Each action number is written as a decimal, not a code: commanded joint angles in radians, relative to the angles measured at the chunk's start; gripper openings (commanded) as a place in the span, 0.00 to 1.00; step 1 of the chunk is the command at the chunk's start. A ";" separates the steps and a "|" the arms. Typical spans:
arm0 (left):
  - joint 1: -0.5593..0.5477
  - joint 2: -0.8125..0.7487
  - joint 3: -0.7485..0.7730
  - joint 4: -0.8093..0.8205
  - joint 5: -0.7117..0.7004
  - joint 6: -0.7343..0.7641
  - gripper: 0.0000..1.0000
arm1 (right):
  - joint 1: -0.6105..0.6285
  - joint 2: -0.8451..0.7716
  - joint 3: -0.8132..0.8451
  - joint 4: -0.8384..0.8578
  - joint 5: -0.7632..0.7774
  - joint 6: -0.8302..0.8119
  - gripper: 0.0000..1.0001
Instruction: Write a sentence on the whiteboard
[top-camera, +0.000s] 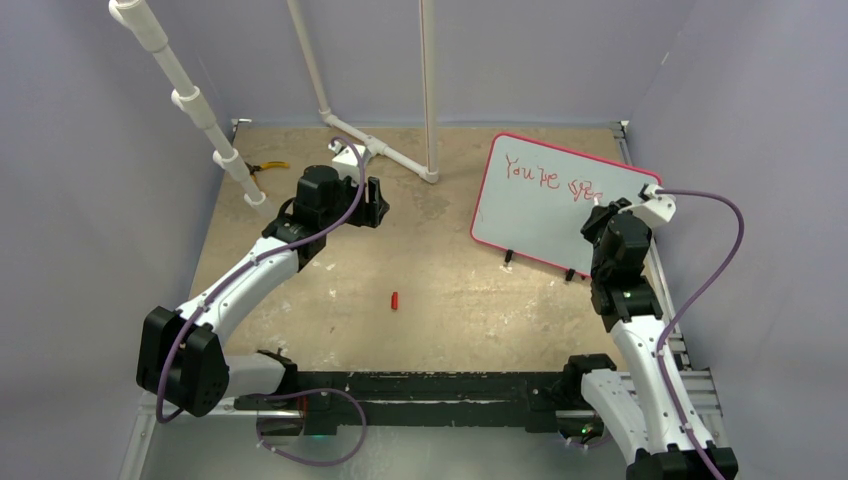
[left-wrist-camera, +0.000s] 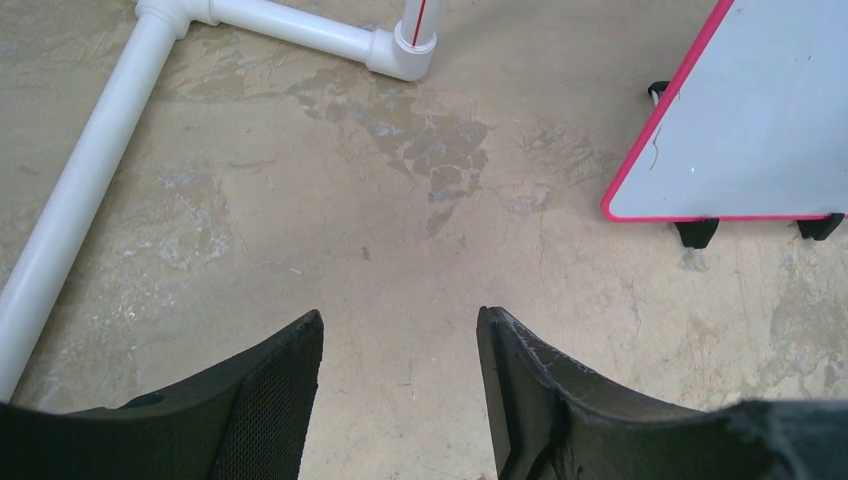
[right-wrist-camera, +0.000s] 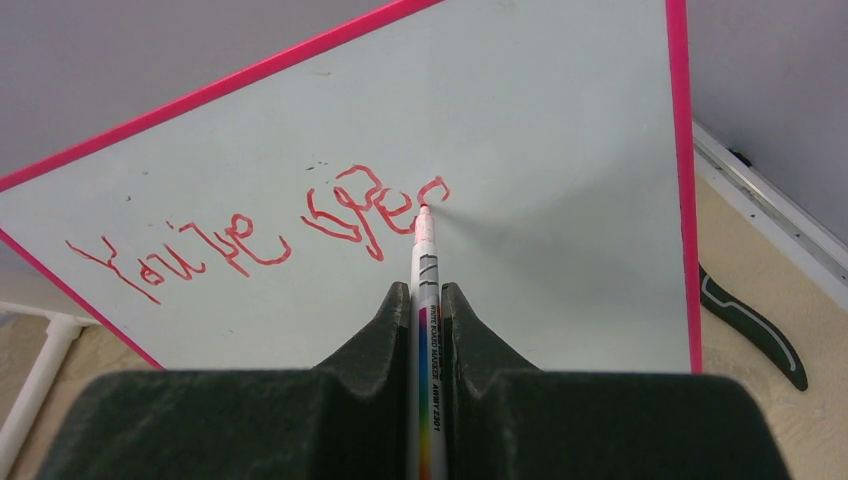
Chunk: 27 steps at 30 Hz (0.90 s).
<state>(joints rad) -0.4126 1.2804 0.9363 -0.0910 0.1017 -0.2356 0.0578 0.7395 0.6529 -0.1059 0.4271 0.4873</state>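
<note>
The right gripper (right-wrist-camera: 427, 292) is clamped tight on a white marker (right-wrist-camera: 425, 255). Its two black fingers pinch the barrel with no gap, and the pink tip touches the whiteboard (right-wrist-camera: 560, 120) at the last red stroke. The sentence (right-wrist-camera: 250, 235) reads roughly "You're spec" in one slanting line. The board stands tilted on small black feet at the far right of the table (top-camera: 450, 270), its pink frame facing the arms.

The left gripper (left-wrist-camera: 400, 330) hangs about half open over bare tabletop, left of centre, holding and touching nothing — white pipe (left-wrist-camera: 80, 200) lies to its left.

The marker's rear end is buried between the right fingers. From above, that arm covers the board's near right corner. A small red piece (top-camera: 394, 300) lies mid-table — too small to identify. A yellow-handled tool (top-camera: 265, 167) shows at the far left, half hidden behind a pipe.
</note>
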 joint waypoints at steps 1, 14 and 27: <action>0.006 -0.032 -0.004 0.036 0.016 -0.014 0.57 | -0.005 -0.003 0.011 -0.004 0.007 0.008 0.00; 0.006 -0.030 -0.005 0.036 0.012 -0.014 0.57 | -0.005 0.006 0.011 -0.023 0.042 0.028 0.00; 0.006 -0.030 -0.005 0.036 0.014 -0.014 0.57 | -0.005 -0.109 0.005 -0.010 0.055 0.022 0.00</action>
<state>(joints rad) -0.4126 1.2804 0.9360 -0.0910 0.1017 -0.2432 0.0578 0.7017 0.6518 -0.1402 0.4576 0.5159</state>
